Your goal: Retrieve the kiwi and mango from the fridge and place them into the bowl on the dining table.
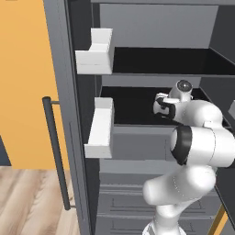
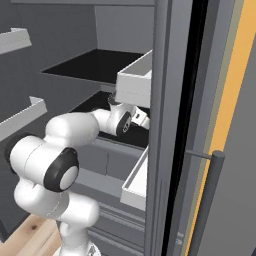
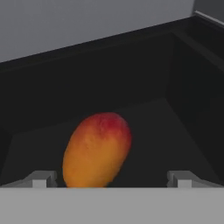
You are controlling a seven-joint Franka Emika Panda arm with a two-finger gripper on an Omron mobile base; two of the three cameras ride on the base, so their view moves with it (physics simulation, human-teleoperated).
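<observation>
Lying on the fridge's [image 1: 69, 114] black shelf [image 3: 175, 127], the mango [image 3: 97, 151].

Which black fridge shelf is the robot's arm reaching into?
The lower black shelf, beside the lower white door bin; the upper black shelf has no arm in it.

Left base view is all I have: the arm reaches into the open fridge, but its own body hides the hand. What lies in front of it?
Observer: The mango, orange with a red blush, lying on a black shelf straight ahead in the hand view.
Operator: Jaws closed on it?
Observer: No, the gripper is open, its tips on either side of the fruit's near end.
Operator: What is to the arm's right?
Observer: In the right base view, white door bins, one above the other.
</observation>
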